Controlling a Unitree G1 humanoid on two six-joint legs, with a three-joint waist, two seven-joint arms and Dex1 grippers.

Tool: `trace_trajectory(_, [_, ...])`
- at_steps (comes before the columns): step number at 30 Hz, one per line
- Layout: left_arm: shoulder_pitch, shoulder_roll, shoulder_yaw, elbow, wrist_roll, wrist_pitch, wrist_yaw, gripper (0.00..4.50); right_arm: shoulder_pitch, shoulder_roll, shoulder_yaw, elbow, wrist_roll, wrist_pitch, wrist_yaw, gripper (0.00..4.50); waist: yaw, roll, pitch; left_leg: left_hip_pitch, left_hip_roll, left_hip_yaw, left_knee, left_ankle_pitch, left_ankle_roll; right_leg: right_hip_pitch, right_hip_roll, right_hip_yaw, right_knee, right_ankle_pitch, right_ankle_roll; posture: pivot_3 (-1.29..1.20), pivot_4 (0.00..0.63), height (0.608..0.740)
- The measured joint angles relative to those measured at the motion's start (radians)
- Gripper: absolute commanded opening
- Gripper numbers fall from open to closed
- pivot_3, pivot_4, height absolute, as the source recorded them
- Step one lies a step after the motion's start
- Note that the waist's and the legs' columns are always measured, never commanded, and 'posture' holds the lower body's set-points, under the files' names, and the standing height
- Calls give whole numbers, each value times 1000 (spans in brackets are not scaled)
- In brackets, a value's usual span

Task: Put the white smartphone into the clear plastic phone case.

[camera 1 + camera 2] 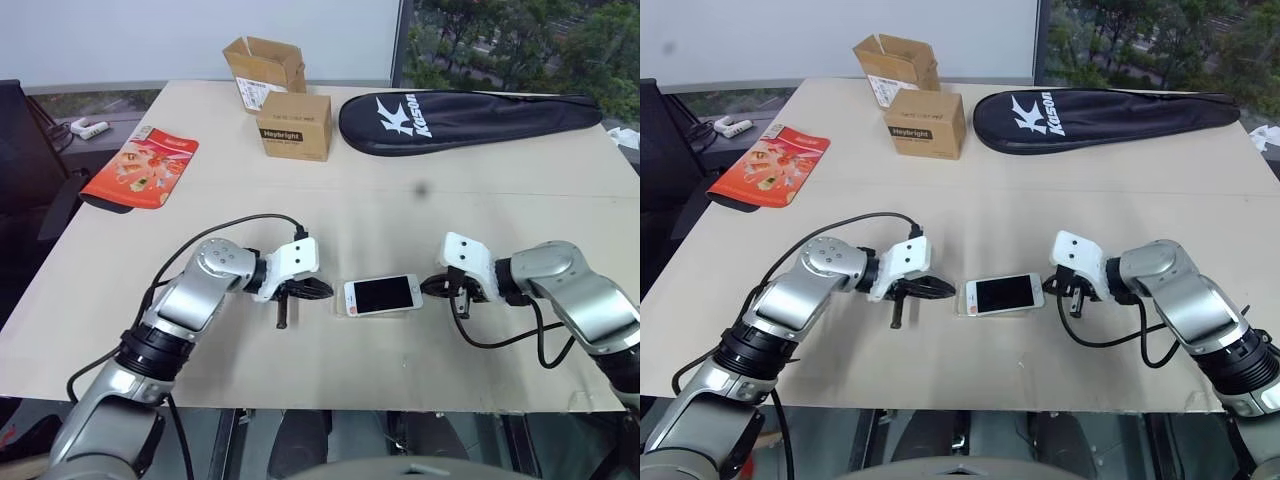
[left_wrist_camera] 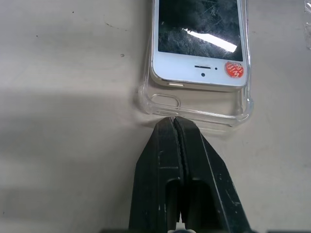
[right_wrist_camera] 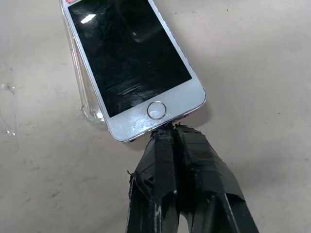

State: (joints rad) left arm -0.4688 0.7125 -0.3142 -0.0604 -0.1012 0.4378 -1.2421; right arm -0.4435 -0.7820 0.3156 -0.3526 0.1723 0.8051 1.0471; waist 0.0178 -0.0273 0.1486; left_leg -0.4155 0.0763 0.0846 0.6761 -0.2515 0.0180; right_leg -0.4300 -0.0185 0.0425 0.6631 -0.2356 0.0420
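Observation:
The white smartphone lies screen up on the table between my two grippers, resting on the clear plastic phone case. The case's end with the camera cutout sticks out past the phone's speaker end. My left gripper is shut, its tips touching that free case edge. My right gripper is also shut, its taped tips pressed against the phone's home-button end. In the right wrist view the phone sits askew, overhanging one corner of the case.
At the far side of the table stand two cardboard boxes, a black racket bag and a red packet on the left. Cables trail from both wrists across the table near its front edge.

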Motion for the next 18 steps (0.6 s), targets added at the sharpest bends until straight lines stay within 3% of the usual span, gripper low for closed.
trace_trajectory(18, [2, -18, -6, -10, 0, 13, 20, 0, 7, -5, 19, -85, 64, 79, -33, 42, 0, 0, 0, 0, 0, -1, 0, 0, 0, 0, 0, 0, 0, 0, 0, 0, 150, 732])
